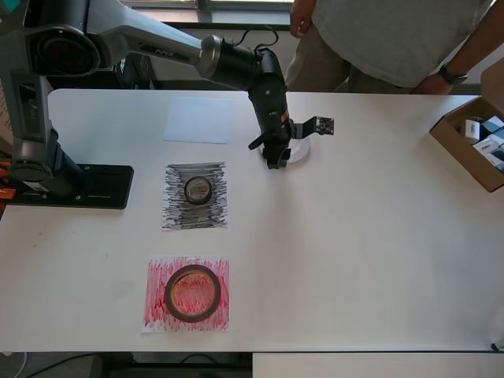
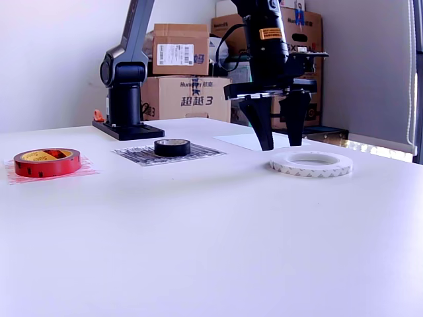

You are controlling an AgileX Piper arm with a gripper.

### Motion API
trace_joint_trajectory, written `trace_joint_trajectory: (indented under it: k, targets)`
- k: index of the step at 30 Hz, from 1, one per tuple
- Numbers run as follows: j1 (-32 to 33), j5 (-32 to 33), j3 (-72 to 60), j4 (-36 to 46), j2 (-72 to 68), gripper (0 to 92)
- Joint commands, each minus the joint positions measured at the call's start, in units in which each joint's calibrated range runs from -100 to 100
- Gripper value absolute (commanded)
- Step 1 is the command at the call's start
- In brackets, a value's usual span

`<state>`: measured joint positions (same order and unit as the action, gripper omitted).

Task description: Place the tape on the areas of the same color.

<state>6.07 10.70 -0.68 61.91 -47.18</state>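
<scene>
The red tape roll (image 1: 192,292) lies on the red-scribbled sheet (image 1: 157,315); they also show in the exterior view as the roll (image 2: 46,162) and the sheet (image 2: 86,172). The small black roll (image 1: 198,190) (image 2: 172,146) lies on the black-scribbled sheet (image 1: 177,216) (image 2: 201,153). The whitish translucent roll (image 1: 299,151) (image 2: 310,163) lies flat on the bare table, to the right of the plain white sheet (image 1: 199,120) (image 2: 248,140) in the overhead view. My gripper (image 1: 277,157) (image 2: 279,142) is open and empty, pointing down, its fingertips just above the table by this roll's edge.
A cardboard box (image 1: 471,150) with small items stands at the overhead view's right edge. A person (image 1: 394,39) stands at the far side of the table. The arm's base (image 1: 71,185) is at the overhead view's left. Stacked cartons (image 2: 175,49) stand behind the table.
</scene>
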Motion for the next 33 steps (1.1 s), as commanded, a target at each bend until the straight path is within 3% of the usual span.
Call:
trace_joint_trajectory:
  k: [1,33]
  targets:
    - [0.7,0.3,0.2,0.7,-0.5,57.8]
    - [0.5,0.2,-0.2,0.7,-3.1,57.7]
